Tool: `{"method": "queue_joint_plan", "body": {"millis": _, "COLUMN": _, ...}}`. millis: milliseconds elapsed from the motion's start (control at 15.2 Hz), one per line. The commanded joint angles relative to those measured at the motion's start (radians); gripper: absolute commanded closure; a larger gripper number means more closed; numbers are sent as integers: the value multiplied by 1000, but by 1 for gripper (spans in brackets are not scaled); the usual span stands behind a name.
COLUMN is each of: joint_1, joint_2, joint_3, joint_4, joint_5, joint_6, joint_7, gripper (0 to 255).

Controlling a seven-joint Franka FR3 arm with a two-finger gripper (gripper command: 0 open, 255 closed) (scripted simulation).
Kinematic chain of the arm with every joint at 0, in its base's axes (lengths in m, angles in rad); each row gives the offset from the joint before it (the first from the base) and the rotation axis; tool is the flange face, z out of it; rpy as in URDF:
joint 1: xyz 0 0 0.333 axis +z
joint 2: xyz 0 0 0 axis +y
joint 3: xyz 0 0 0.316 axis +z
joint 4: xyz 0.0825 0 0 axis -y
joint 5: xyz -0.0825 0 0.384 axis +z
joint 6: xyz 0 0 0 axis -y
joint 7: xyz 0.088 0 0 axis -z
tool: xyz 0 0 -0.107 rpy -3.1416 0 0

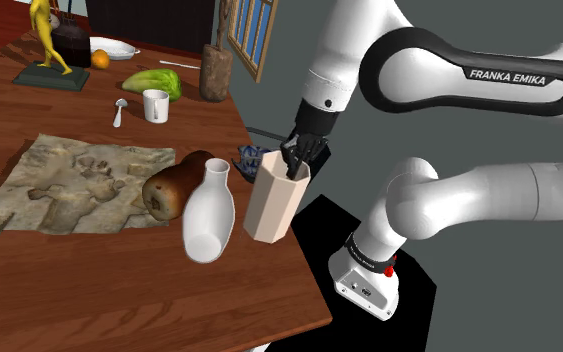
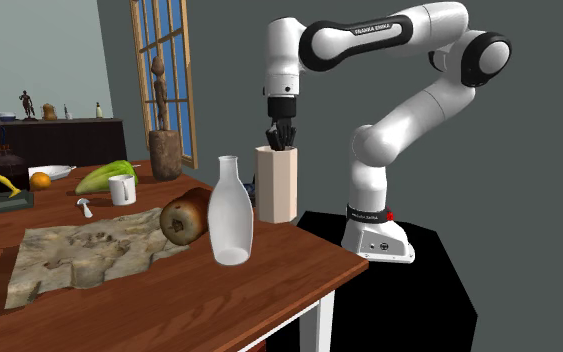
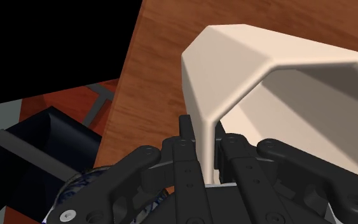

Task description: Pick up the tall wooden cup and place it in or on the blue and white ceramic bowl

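Observation:
The tall cup [image 1: 274, 200] is pale beige with flat sides and stands upright near the table's edge [image 2: 275, 185]. My gripper [image 1: 294, 165] comes down onto its rim, and the two fingers clasp one wall of the cup [image 3: 273, 89], one inside and one outside. The gripper [image 3: 203, 137] is shut on that wall and shows over the cup's mouth [image 2: 279, 142]. The blue and white bowl [image 1: 250, 160] sits on the table just behind the cup, partly hidden by it. Its patterned rim [image 3: 82, 191] peeks out beside the gripper body.
A white vase [image 1: 209, 212] and a brown rounded object [image 1: 174, 188] stand close at the cup's left in the shoulder view. Further on are a crumpled mat [image 1: 69, 185], a white mug [image 1: 155, 105], a green leafy vegetable [image 1: 154, 82] and a dark wooden jar [image 1: 215, 72]. The table edge [image 1: 314, 290] runs just right of the cup.

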Motion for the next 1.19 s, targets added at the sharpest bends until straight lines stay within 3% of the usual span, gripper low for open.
{"method": "queue_joint_plan", "body": {"millis": 0, "joint_1": -3, "joint_2": 0, "joint_3": -6, "joint_4": 28, "joint_5": -6, "joint_6": -27, "joint_7": 2, "gripper": 255}}
{"method": "queue_joint_plan", "body": {"millis": 792, "joint_1": -20, "joint_2": 16, "joint_3": -39, "joint_4": 190, "joint_5": -41, "joint_6": -173, "joint_7": 8, "gripper": 255}}
{"method": "queue_joint_plan", "body": {"millis": 1122, "joint_1": -82, "joint_2": 113, "joint_3": -138, "joint_4": 258, "joint_5": -130, "joint_6": -154, "joint_7": -98, "gripper": 255}}
